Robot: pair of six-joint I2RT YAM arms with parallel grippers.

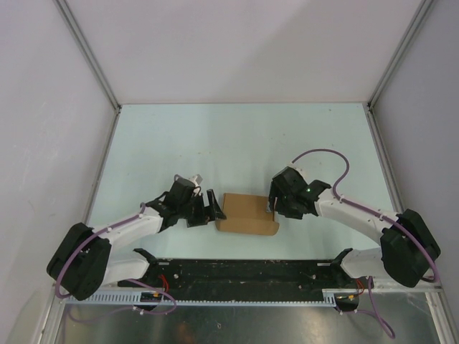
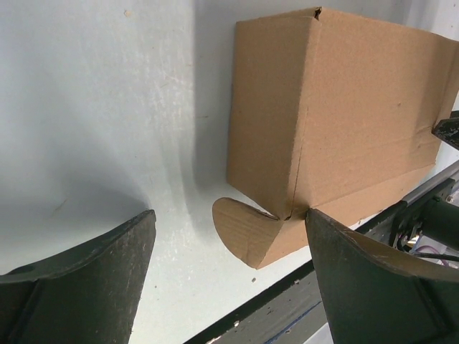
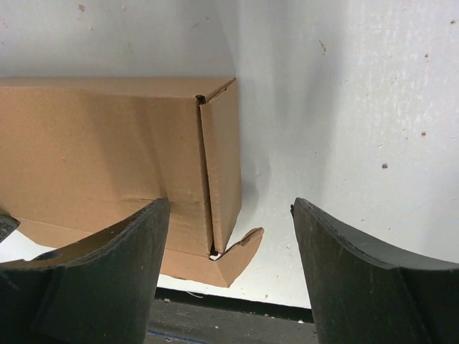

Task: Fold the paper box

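**Clerk:** Item one, the paper box [image 1: 247, 213]; where did we enter it?

**Checker:** We entered it on the pale table [image 1: 237, 143], just beyond the black rail [image 1: 237, 271] and about opposite the rail's middle; it lay as an oblong carton, lid down but front flap still sticking out toward the rail, long side parallel to the rail; plain brown, unprinted.

**Clerk:** Loose parts?

**Checker:** Two, besides the front flap. In the left wrist view a rounded flap [image 2: 247, 233] stuck out at an angle from the front flap at the carton's bottom corner, on the side nearer the rail. In the right wrist view a second flap [image 3: 233, 254] stuck out at the other end, also on the rail side, its tip curled upward. We also noted a narrow gap at the top corner of that end panel.

**Clerk:** Item two, the left gripper [image 1: 214, 208]?

**Checker:** Beyond the rail's left half, just beside the carton's left end; jaws spread wide, released; the carton's end corner sat ahead of the gap between them. We could not tell whether either finger touched the cardboard.

**Clerk:** Item three, the right gripper [image 1: 274, 208]?

**Checker:** Beyond the rail's right half, at the carton's right end; jaws likewise wide apart, released, clasping nothing. In its own view the end panel stood ahead of the jaws, apart from both.
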